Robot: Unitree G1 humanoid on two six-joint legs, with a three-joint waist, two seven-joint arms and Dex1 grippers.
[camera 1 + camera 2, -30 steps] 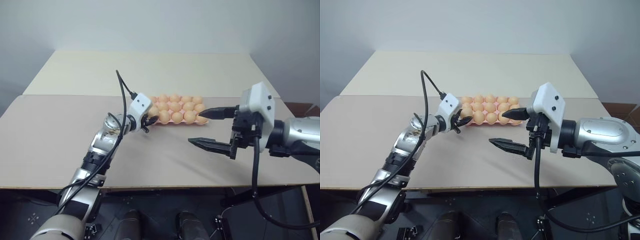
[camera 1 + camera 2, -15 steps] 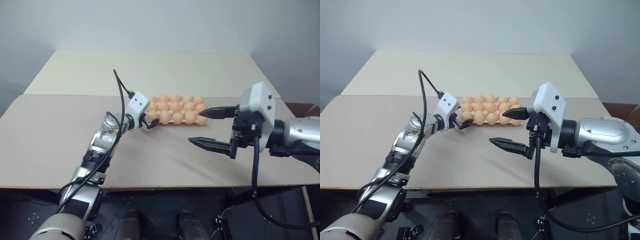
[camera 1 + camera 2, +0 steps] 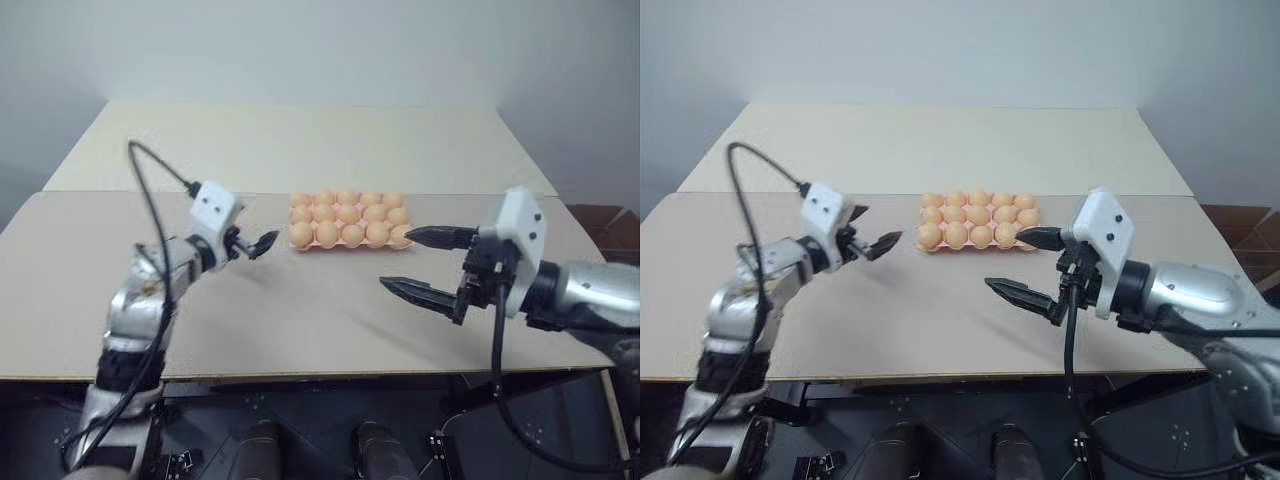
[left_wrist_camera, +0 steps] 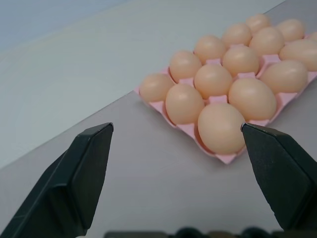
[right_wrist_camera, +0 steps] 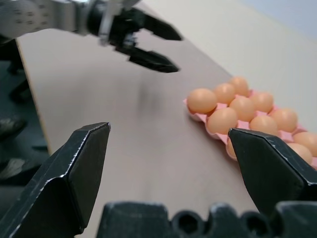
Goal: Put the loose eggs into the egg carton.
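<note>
The egg carton [image 3: 345,246] is a pale pink tray in the middle of the table, and every cup I can see holds a tan-orange egg [image 3: 300,235]. No loose eggs are in view on the table. My left gripper [image 3: 255,240] hovers open and empty a short way left of the carton's near-left corner. Its black fingers [image 4: 84,168] frame that end of the carton [image 4: 225,158] in the left wrist view. My right gripper [image 3: 395,258] is open and empty in front of the carton's right end, with one finger reaching close to the near-right egg.
The carton stands on a beige tabletop [image 3: 300,310]. A second, lighter table [image 3: 300,140] adjoins it behind. The front edge passes under the left arm. A black cable [image 3: 150,170] loops above my left wrist.
My left gripper, shut at the carton's near-left corner a second ago, has opened and pulled away to the left. An egg now shows in that corner cup. My right gripper has sunk slightly.
</note>
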